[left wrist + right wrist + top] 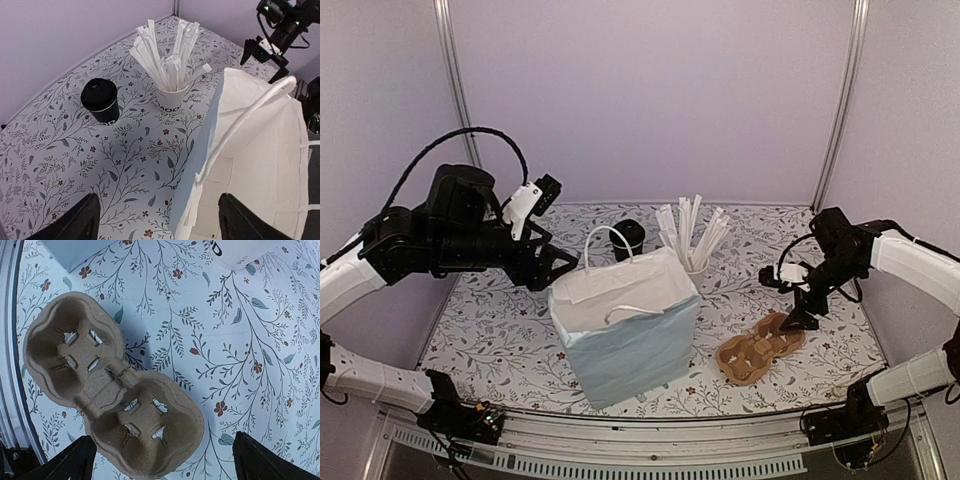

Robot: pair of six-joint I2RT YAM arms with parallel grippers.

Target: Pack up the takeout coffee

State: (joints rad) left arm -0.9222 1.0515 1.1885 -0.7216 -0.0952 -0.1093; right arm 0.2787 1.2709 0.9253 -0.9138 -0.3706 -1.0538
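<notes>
Takeout coffee (100,101) apparently lidded in left wrist view, indistinct overhead

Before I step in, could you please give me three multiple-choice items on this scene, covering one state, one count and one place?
1. The white paper bag is: A. lying flat; B. standing upright with its mouth open; C. folded shut.
2. How many cup wells does the cardboard carrier have? A. two; B. four; C. six.
3. The black coffee cup stands: A. inside the bag; B. in the carrier; C. on the table beside the cup of sticks.

Answers:
1 B: its back handle stands up, and the left wrist view looks down into it.
2 A: the right wrist view shows two wells, both empty.
3 C: both cups stand apart on the floral surface behind the bag.
</notes>
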